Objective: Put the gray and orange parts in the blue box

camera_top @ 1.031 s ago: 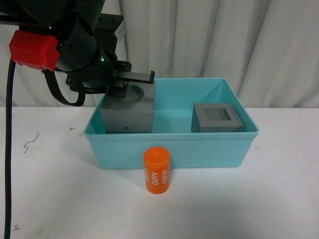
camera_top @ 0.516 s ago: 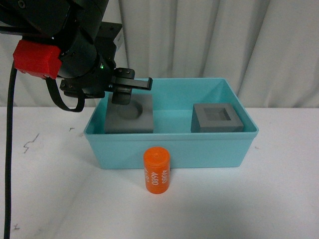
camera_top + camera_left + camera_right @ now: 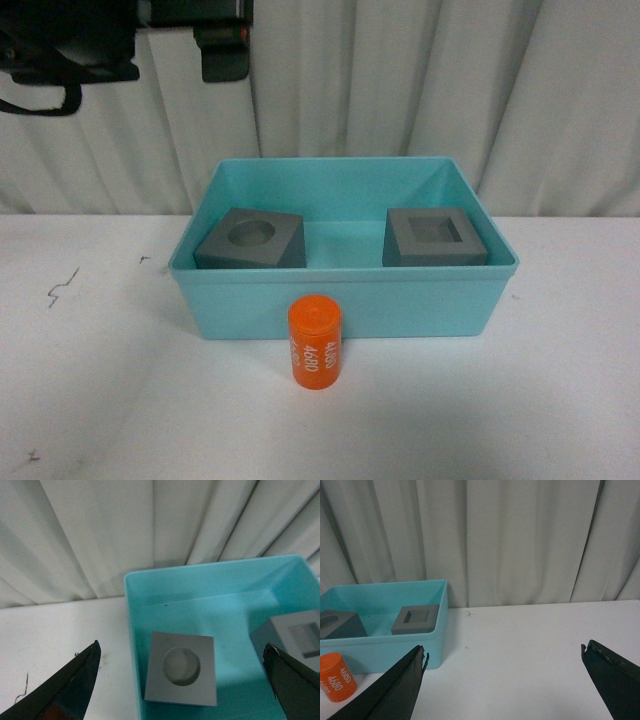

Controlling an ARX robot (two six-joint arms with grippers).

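The blue box [image 3: 345, 268] stands mid-table. Inside it, the gray cube with the round recess [image 3: 252, 240] lies at the left and the gray cube with the square recess [image 3: 436, 237] at the right. The orange cylinder [image 3: 315, 343] stands upright on the table, just in front of the box's front wall. My left gripper [image 3: 181, 647] is open and empty, high above the round-recess cube [image 3: 181, 675]. Only part of the left arm [image 3: 225, 50] shows at the top left of the front view. My right gripper [image 3: 503, 649] is open and empty over bare table, to the right of the box [image 3: 395, 652].
A white table [image 3: 520, 400] carries everything, and a white curtain [image 3: 420, 90] hangs close behind the box. The right wrist view also shows the orange cylinder [image 3: 335, 677] and both cubes in the box.
My left gripper has let go of the round-recess cube, which now rests in the box's left side. The left arm has risen almost out of the top of the front view.
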